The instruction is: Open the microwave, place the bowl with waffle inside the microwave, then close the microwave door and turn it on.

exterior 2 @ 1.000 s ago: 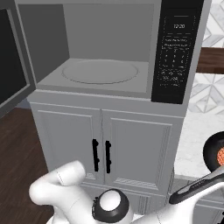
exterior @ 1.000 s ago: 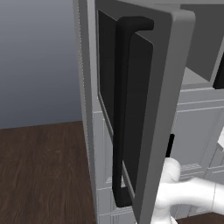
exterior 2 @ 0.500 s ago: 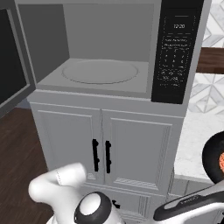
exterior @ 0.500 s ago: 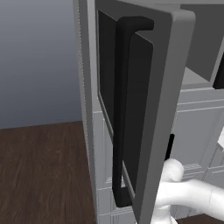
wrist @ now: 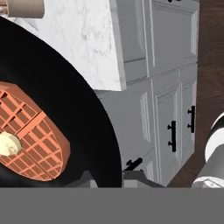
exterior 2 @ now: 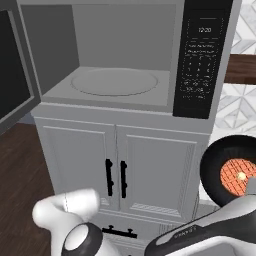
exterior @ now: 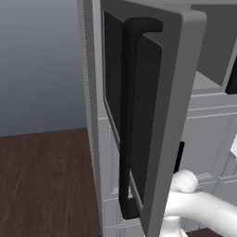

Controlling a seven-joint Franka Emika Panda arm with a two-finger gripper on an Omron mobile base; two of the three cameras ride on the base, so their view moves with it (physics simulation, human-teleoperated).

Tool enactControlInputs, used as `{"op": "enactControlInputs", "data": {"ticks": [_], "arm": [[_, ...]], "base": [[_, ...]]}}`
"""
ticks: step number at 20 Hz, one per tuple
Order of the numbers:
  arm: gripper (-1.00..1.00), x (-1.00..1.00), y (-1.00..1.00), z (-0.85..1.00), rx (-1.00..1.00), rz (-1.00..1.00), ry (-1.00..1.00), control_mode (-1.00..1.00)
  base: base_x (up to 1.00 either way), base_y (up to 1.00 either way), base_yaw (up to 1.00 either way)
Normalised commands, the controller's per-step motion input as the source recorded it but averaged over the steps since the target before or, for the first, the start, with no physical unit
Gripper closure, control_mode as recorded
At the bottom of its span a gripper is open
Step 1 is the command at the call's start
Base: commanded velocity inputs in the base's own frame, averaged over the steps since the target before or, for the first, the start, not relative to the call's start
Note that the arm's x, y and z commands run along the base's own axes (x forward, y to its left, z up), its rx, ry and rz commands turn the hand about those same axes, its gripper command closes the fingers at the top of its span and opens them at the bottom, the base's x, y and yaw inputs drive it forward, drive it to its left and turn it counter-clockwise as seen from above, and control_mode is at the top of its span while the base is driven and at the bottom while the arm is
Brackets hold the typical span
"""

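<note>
Cutting off at right edge of right base view, bowl (dark, round, thick-rimmed) carries orange gridded waffle beside white marble worktop. Jaws at bowl rim; bowl held. Microwave cavity bare grey, microwave door swung wide, black bar handle.

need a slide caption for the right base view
Microwave with its door swung open on an empty turntable, and the black bowl with waffle lifted at lower right.
</note>
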Motion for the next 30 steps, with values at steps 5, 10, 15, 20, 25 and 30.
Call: {"op": "enactControlInputs", "data": {"ticks": [5, 10, 15, 20, 25, 30], "arm": [[1.0, -0.01, 1.0, 0.56, 0.0, 0.09, -0.04, -1.0], [1.0, 0.0, 1.0, 0.15, -0.02, 0.13, -0.02, -1.0], [1.0, 0.27, 1.0, 0.0, -0.01, 0.08, 0.0, -1.0], [1.0, 0.47, 1.0, 0.06, 0.0, 0.03, 0.0, -1.0], [1.0, 0.51, 1.0, 0.27, 0.0, 0.01, -0.01, -1.0], [1.0, 0.84, 0.8, 0.45, 0.0, 0.0, -0.04, -1.0]], "base": [[0.0, 0.0, 0.0], [0.0, 0.0, 0.0], [0.0, 0.0, 0.0], [0.0, 0.0, 0.0], [0.0, 0.0, 0.0], [0.0, 0.0, 0.0]]}}
